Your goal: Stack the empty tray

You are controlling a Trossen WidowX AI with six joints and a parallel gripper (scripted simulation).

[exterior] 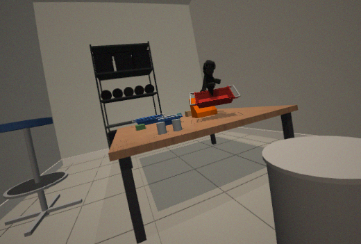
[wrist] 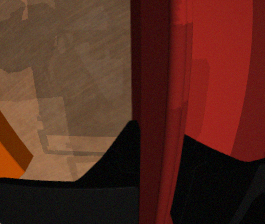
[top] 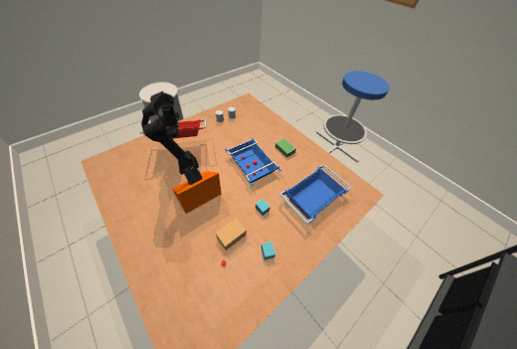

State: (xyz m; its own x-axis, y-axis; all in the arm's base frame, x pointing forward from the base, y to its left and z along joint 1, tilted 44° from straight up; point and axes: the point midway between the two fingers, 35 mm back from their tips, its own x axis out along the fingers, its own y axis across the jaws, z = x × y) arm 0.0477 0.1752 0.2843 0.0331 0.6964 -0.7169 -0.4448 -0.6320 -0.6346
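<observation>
The loaded blue tray (top: 253, 154) stands mid-table with several small red blocks inside; its two wire bars (top: 262, 170) lie across its top. The red tray (top: 190, 128) (exterior: 222, 98) (wrist: 220, 65) is empty and hangs in the air above its shadow on the table. It is tilted in the exterior view, with its wire bars out past its ends. My gripper (exterior: 212, 93) (wrist: 141, 128) is shut on the red tray's long side wall; in the top view the arm hides the fingertips and part of this tray.
An empty blue tray (top: 318, 194) with bars swung out stands on the right. An orange box (top: 201, 194) (exterior: 205, 111) stands by the arm's base. Also on the table are a green block (top: 285, 147), two grey cylinders (top: 219, 115) (top: 232, 112), a tan block (top: 231, 233) and two teal blocks (top: 262, 206) (top: 268, 250).
</observation>
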